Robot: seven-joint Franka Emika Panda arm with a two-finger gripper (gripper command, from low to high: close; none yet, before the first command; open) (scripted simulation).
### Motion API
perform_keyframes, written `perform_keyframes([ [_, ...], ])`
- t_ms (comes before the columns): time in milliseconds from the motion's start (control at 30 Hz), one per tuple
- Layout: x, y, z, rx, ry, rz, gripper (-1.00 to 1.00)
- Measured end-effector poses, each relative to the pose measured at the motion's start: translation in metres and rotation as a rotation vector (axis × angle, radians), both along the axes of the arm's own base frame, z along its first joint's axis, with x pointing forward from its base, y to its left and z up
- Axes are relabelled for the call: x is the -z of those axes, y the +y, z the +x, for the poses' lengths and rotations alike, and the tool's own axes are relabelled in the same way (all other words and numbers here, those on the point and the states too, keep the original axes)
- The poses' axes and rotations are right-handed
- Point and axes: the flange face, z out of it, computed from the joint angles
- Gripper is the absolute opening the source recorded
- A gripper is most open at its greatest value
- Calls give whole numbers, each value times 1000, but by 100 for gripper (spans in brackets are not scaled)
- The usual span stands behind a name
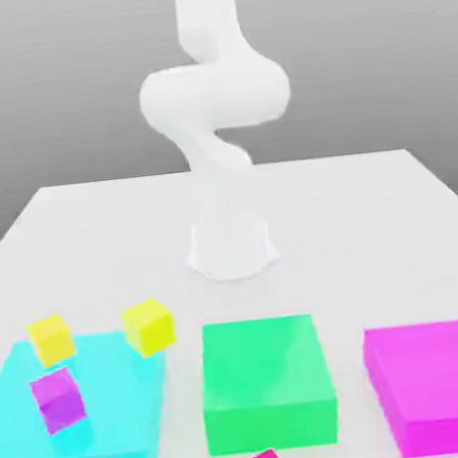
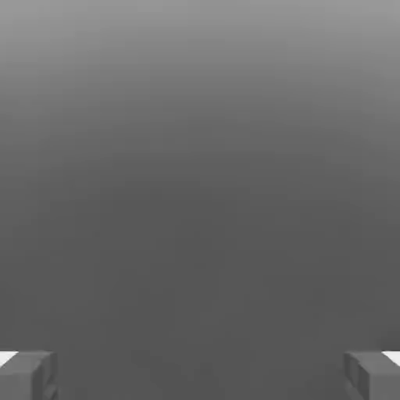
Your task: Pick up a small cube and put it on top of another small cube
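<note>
My pincer (image 2: 200,375) stood wide open and empty. Two yellow cubes (image 1: 51,338) (image 1: 148,326) and a purple cube (image 1: 59,399) sat at the cyan block (image 1: 104,425), beside the green block (image 1: 266,378).

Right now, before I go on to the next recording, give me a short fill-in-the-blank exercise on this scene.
1. The purple cube sits on the ____ platform.
2. The middle platform is coloured ____.
3. The number of small yellow cubes is ____: one and another.
4. The gripper has its fingers standing ____.

Missing words: cyan; green; two; open
</note>
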Motion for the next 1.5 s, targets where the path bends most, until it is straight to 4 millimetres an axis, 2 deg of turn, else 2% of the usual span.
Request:
perform_keyframes([
  [233, 99, 2, 81, -110, 179, -29, 0],
  [367, 163, 5, 115, -168, 278, -49, 0],
  [500, 231, 8, 139, -226, 375, -73, 0],
  [733, 356, 13, 159, -325, 546, -123, 0],
  [933, 463, 11, 153, -407, 692, -176, 0],
  [1067, 524, 11, 151, -422, 716, -186, 0],
  [1100, 538, 11, 151, -422, 717, -186, -100],
  [1267, 538, 11, 150, -423, 718, -186, -100],
  [1300, 545, 11, 150, -423, 719, -186, -100],
  [1333, 541, 11, 150, -423, 719, -186, -100],
  [1467, 493, 10, 150, -423, 718, -186, -100],
  [1500, 479, -2, 149, -401, 720, -182, -100],
])
